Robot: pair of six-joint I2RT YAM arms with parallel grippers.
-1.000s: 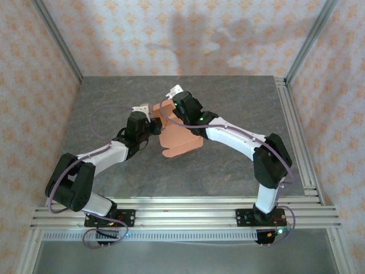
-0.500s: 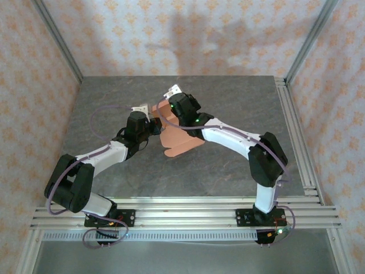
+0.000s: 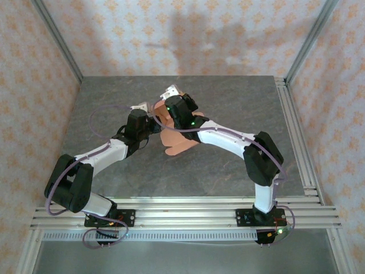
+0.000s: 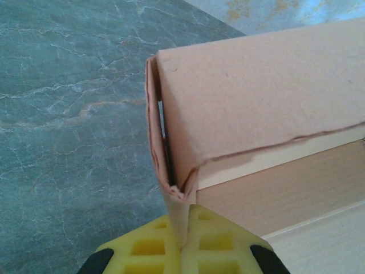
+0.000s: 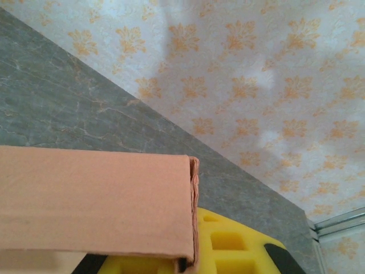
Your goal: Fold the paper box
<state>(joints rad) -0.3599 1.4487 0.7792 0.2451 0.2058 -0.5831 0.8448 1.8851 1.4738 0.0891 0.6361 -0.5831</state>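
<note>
Closing within the last second, your right jaws now pinch a folded edge of the box (image 3: 179, 142), having turned slightly near the left jaws, which clamp a corner seam. With the box at mid-desk (image 3: 239, 103) held by both, you can likely press the next fold.

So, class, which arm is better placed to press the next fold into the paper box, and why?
Probably the right: the right gripper is shut on the doubled-over edge of the paper box. The left gripper pins a corner flap, so it should anchor.
</note>
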